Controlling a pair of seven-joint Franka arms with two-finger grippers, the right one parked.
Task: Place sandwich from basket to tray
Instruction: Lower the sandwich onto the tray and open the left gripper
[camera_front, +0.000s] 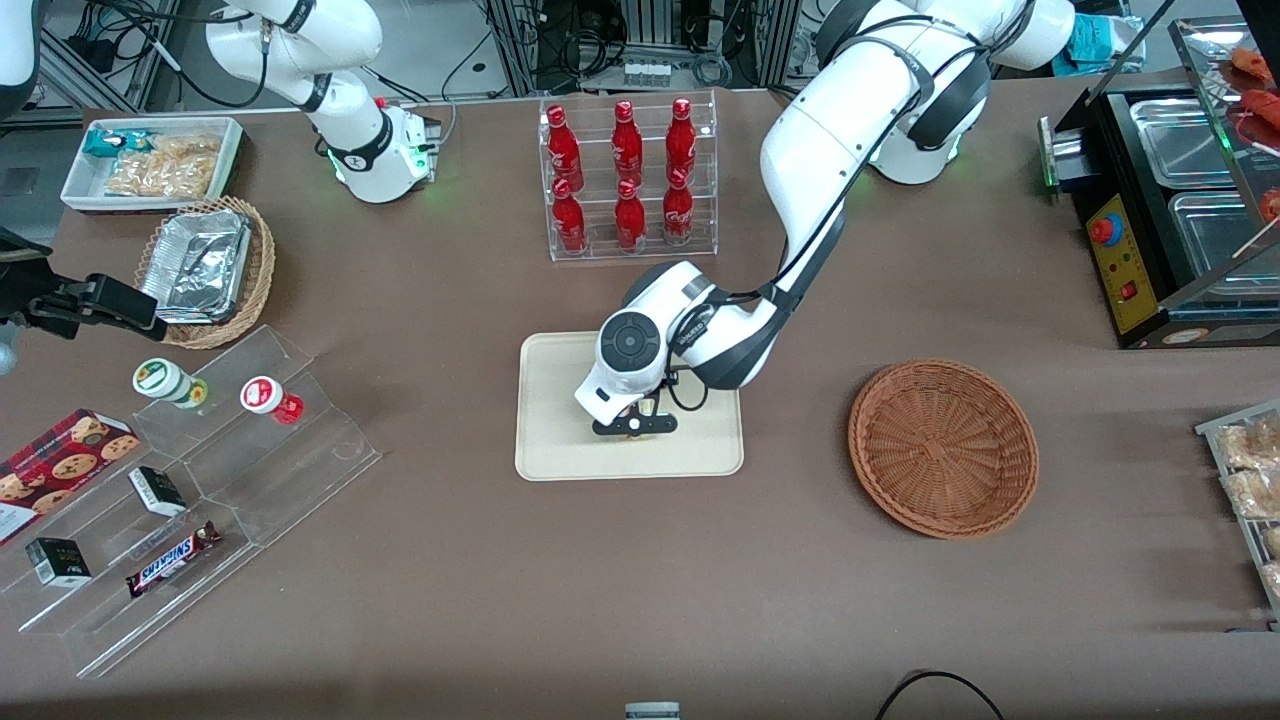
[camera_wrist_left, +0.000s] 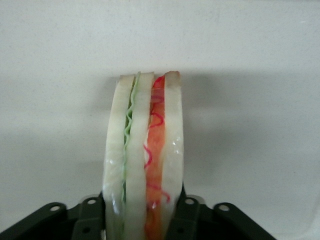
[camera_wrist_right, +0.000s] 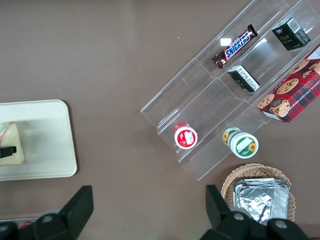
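One claw (camera_front: 634, 428) is hanging low over the tray (camera_front: 560, 455), its fingers (camera_wrist_left: 187, 212) clamped on the sandwich (camera_wrist_left: 145, 160), which is sitting on the tray. Toward the working arm's end, the basket (camera_front: 943, 447) is lying on the surface (camera_front: 640, 580).

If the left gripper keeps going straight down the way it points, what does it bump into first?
Most likely the tray. The gripper points down over it, shut on the sandwich, so the sandwich's lower edge would meet the tray first, if it isn't already resting there.
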